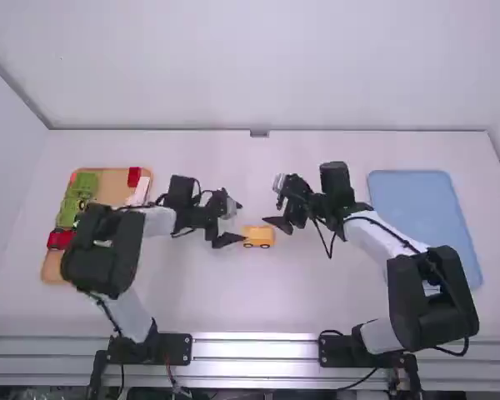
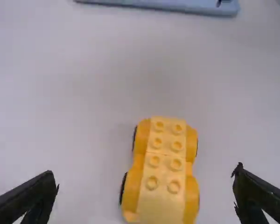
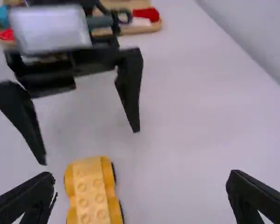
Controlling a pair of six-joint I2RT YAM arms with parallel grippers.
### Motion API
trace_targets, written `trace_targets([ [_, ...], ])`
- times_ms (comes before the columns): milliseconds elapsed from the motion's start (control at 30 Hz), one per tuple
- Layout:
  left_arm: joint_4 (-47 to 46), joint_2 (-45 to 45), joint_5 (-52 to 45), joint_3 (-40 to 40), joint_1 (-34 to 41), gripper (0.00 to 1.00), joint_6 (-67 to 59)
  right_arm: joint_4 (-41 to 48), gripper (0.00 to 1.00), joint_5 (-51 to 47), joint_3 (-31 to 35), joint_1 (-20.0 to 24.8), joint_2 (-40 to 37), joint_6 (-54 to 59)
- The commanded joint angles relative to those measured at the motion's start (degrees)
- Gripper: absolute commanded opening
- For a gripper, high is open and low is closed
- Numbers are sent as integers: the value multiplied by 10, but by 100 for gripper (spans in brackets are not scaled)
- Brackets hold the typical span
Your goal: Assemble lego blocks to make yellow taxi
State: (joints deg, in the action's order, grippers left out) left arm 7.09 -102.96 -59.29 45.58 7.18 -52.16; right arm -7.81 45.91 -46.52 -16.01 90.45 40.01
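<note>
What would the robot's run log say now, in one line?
left gripper: open, empty | right gripper: open, empty | yellow car: upright on table, ungripped | blocks: brown tray

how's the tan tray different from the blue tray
The tan tray is on the table's left side, while the blue tray is on its right. The tan tray holds green pieces and red pieces; the blue tray shows a plain surface where visible. Both lie flat, each partly hidden by an arm.
</note>
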Motion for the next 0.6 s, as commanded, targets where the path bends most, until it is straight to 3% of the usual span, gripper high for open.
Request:
trace_targets([
  [0,-55,75,-12,-2,-33,99,1,-21,98,3,-3,-10,-1,-58],
  [267,-203,229,-59,-2,-169,99,26,-23,98,-6,-64,-59,0,-68],
  [400,-178,280,-27,-1,-236,99,225,-20,98,-41,-109,-93,6,-80],
  [467,-144,309,36,-1,-274,99,405,-18,98,-35,-150,-111,27,-99],
  [567,-135,342,114,-1,-304,99,519,0,98,-20,-202,-127,61,-88],
])
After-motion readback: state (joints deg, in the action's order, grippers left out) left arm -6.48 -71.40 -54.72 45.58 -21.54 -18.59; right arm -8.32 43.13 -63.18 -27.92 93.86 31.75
